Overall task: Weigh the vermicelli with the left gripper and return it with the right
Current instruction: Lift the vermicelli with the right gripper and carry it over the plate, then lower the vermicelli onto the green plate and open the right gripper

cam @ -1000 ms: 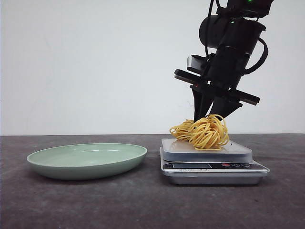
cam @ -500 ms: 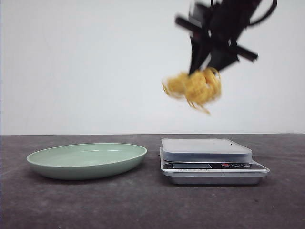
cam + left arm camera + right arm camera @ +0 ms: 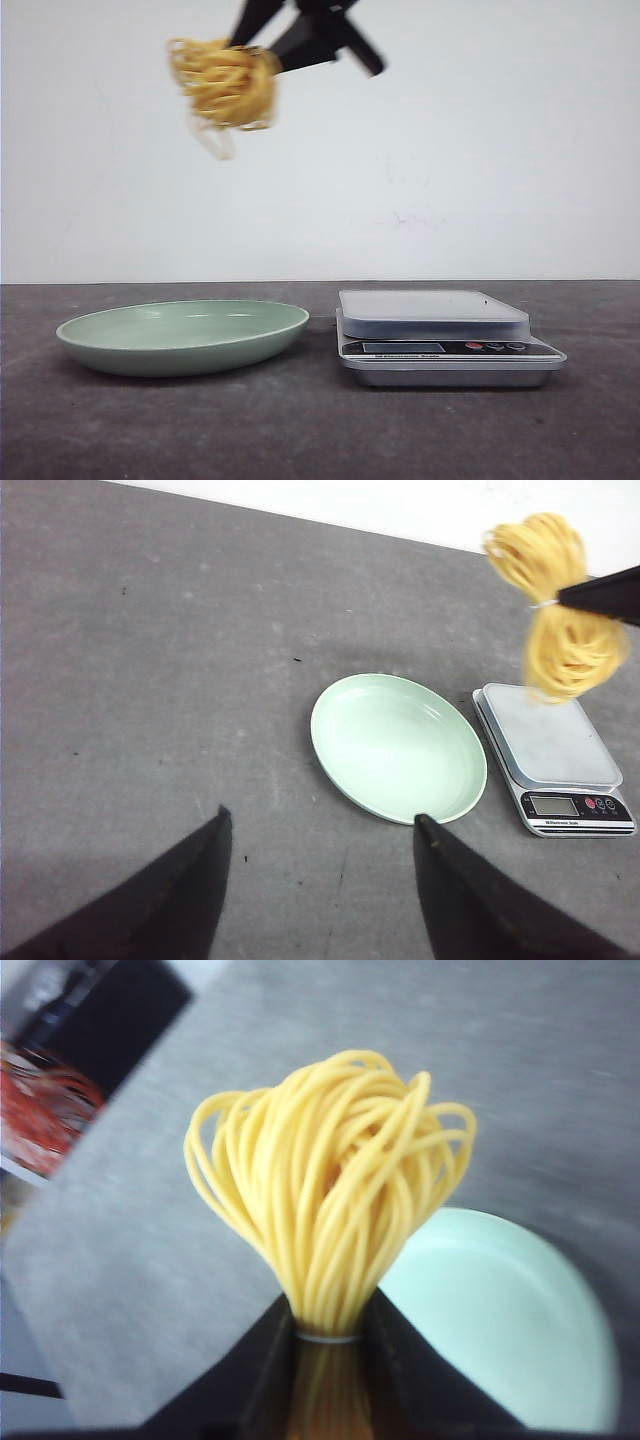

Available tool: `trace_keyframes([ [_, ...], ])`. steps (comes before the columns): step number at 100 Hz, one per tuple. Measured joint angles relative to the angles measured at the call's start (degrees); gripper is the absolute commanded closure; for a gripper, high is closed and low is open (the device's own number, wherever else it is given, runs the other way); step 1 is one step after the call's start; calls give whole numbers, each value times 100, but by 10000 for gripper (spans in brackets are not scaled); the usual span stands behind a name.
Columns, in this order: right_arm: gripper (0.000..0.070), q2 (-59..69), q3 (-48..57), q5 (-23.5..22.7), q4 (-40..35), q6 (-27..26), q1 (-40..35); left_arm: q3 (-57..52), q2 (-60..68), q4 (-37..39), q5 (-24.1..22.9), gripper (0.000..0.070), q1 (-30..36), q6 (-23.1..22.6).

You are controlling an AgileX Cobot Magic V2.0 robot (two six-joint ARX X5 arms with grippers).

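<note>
My front view was bright and evenly lit, with soft shadows under the plate point(image 3: 182, 337) and the scale point(image 3: 445, 338). The vermicelli point(image 3: 225, 85) and right gripper point(image 3: 262, 50) at upper left were motion-blurred. My right wrist view was soft only in the background.

My right gripper point(image 3: 262, 50) has carried the vermicelli point(image 3: 225, 82) up off the scale point(image 3: 440, 335), whose platform is now bare. A second ago the nest sat there; half a second ago it hung above the scale. Now it hangs high over the plate point(image 3: 180, 337).
</note>
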State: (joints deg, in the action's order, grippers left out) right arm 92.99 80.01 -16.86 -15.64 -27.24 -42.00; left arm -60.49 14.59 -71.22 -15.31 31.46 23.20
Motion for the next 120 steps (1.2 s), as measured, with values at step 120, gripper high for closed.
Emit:
trace_keyframes([
  [120,477,2159,0,-304,750,-1191,-35,0,0,-37,0,358,0,17],
])
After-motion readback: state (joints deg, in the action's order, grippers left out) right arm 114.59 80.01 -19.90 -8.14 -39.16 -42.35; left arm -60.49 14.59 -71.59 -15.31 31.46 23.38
